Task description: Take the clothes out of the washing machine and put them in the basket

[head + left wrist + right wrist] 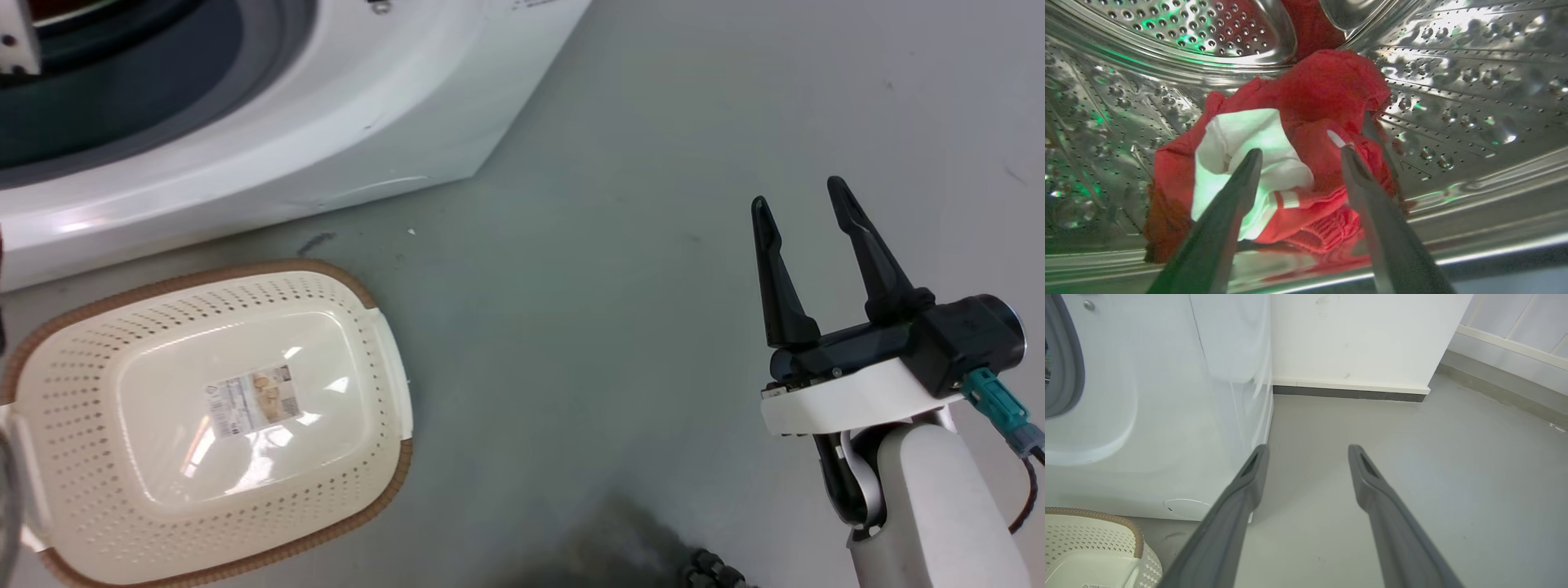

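The white washing machine (326,122) stands on a grey floor (653,204), with the cream basket (73,384) just before its front, a paper label (253,400) showing on its bottom. Inside the steel drum (1453,81), the red-and-white clothes (1331,90) lie in 1 heap. The left gripper (1301,151) points at the heap, its 2 fingers spread, pinching nothing. The right gripper (798,193) hangs over the floor, well apart from the basket, fingers likewise spread.
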